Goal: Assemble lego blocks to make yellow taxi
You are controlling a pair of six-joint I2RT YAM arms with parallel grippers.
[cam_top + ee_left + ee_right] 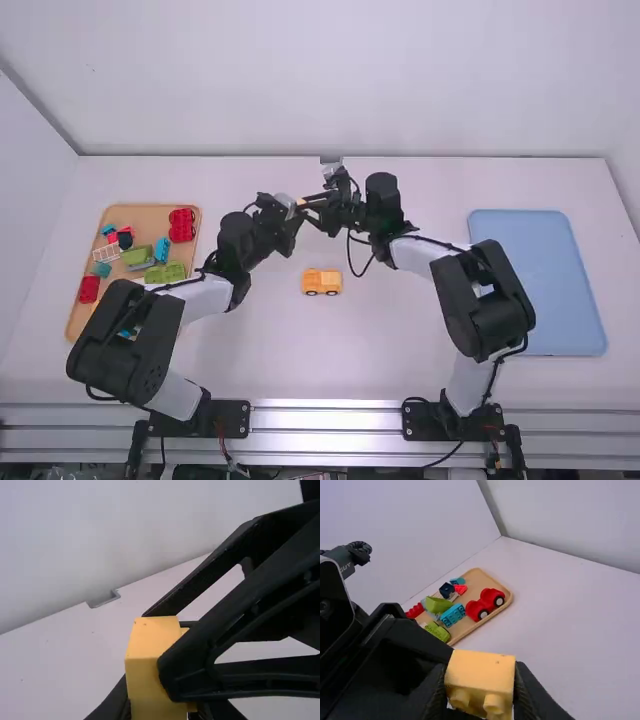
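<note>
A yellow wheeled car (321, 282) stands upright near the middle of a smooth white table (380, 350). Well to the car's left, a pale side wall (30, 180) borders the surface. Between that wall and the car lies a tan tray (135, 209) with a raised rim and rounded corners. It holds a red wheeled piece (181, 225), a blue block (162, 250), green blocks (175, 272), a red block (89, 289), a white lattice piece (106, 253) and a few smaller pieces.

Beyond the car and slightly to its left, the left gripper (296, 206) has its fingers clamped on a yellow block (480, 670). The right gripper (309, 203) meets it there, its fingers closed around the same block, which is off the table, apart from the car. Farther beyond the car, a plain whitish back wall (350, 100) rises from the table's far edge. On the near side of the car, silvery metal rails (320, 420) run along the table's front edge. Well to the car's right, a light blue tray (540, 290) with rounded corners lies flat.
</note>
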